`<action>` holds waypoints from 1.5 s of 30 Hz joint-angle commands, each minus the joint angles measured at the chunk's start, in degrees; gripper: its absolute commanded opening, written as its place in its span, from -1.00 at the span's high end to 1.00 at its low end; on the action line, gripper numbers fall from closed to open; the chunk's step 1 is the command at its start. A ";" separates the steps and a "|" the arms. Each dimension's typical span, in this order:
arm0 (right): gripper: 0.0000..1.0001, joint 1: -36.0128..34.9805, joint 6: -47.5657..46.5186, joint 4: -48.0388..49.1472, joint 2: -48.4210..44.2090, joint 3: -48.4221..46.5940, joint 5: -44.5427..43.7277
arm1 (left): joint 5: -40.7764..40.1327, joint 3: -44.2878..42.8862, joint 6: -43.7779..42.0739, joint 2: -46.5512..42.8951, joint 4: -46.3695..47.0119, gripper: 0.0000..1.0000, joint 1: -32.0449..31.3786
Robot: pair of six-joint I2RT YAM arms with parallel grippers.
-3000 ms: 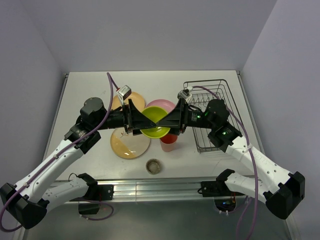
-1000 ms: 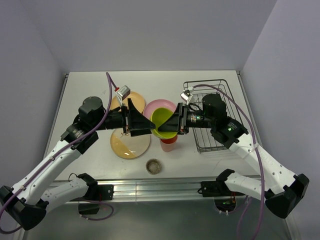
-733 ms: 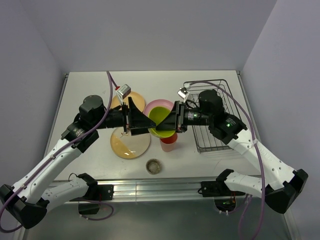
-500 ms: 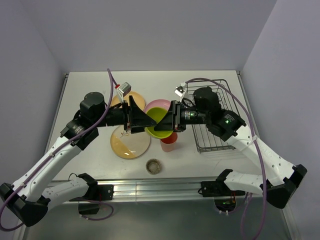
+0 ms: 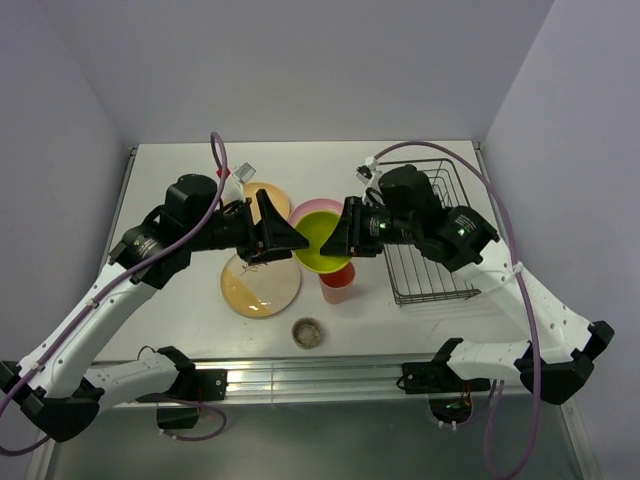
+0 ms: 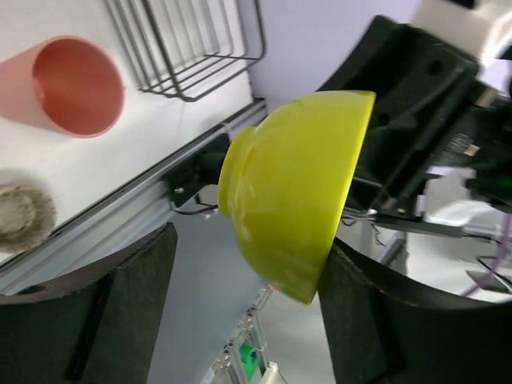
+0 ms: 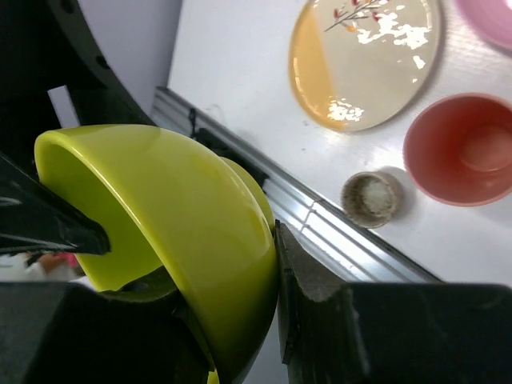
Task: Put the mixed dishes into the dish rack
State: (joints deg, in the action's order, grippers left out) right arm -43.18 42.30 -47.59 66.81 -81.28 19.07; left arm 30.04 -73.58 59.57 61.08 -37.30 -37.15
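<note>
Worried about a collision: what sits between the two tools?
The tilted lime-green bowl, between the left tool and the right tool; the top view shows it.

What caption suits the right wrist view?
Right gripper holds the green bowl by its rim above the twig plate, pink cup and grey bowl.

Lime-green bowl [image 6: 296, 200] smooth glossy plastic; dish rack [image 5: 427, 276] dark metal wire.
</note>
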 commanded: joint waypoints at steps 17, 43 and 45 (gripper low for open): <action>0.33 -8.15 -6.88 -12.08 7.55 -15.05 -18.98 | -23.27 -14.57 -3.49 10.46 -19.91 1.00 -9.79; -0.90 2.31 5.42 15.07 -8.53 6.83 12.57 | 2.21 14.60 11.44 -6.58 27.45 1.00 -2.23; -0.89 2.22 5.95 16.04 -7.92 6.83 13.18 | 2.30 15.31 12.14 -6.85 28.51 0.99 -2.23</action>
State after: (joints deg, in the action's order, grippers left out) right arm -41.21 46.37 -36.93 59.02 -74.63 29.45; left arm 28.84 -58.13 67.81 56.14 -19.84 -39.55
